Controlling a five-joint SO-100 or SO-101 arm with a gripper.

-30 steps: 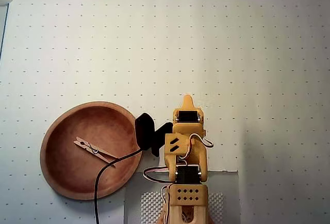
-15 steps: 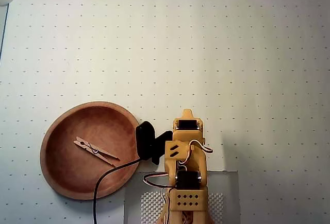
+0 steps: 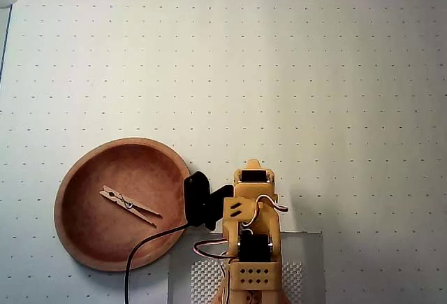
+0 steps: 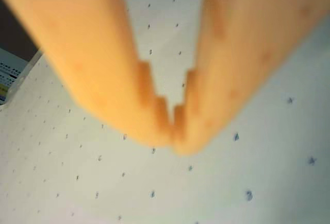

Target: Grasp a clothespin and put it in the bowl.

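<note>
clothespins: one, the clothespin (image 3: 130, 205), lying inside the bowl in the overhead view
bowls: one, the bowl (image 3: 75, 237), reddish-brown wood
robot arms: one, the orange arm (image 3: 253, 244)
grippers: one, the gripper (image 4: 172, 134), with two orange fingers (image 4: 103, 69)
wrist cameras: one, the black camera (image 3: 198, 200) on the arm
black cables: one, the cable (image 3: 140, 251)
dotted mats: one, the white mat (image 3: 279, 59)

No legible txt anywhere (just dot marks).
</note>
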